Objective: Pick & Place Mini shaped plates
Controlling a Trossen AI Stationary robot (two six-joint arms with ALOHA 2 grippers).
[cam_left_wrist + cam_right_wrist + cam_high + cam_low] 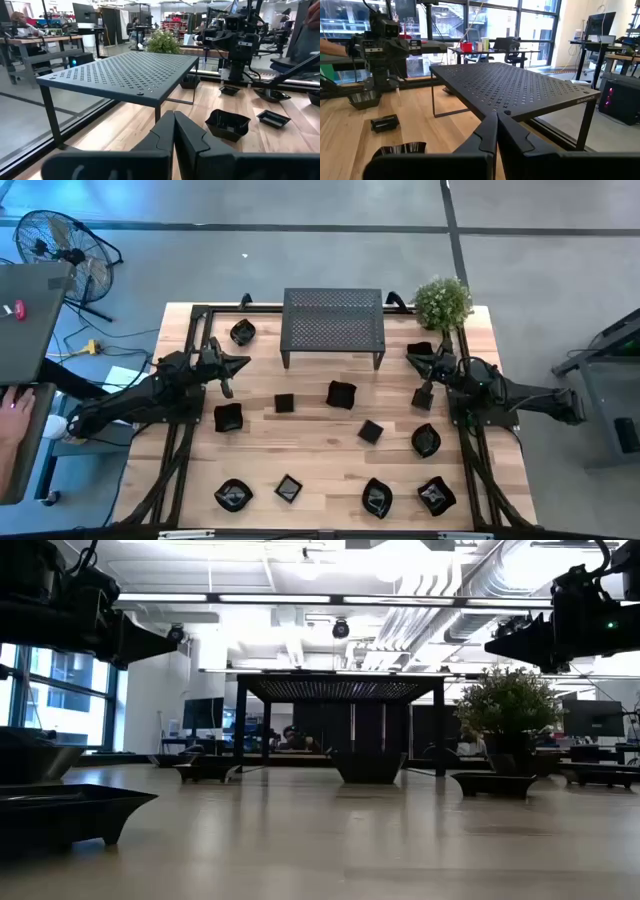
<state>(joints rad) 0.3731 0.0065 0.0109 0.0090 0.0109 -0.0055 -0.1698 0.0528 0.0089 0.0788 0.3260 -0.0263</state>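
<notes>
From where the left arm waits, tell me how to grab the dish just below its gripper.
Take the dish by its raised rim, coming straight down from above: it sits upright and open, clear of neighbours. The left gripper, shut now, likely must open first.

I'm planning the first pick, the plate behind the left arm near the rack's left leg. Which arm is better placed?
Left, probably. The left gripper, fingers shut, hangs just in front of that plate; the right gripper, also shut, waits across the table beyond the rack.
</notes>
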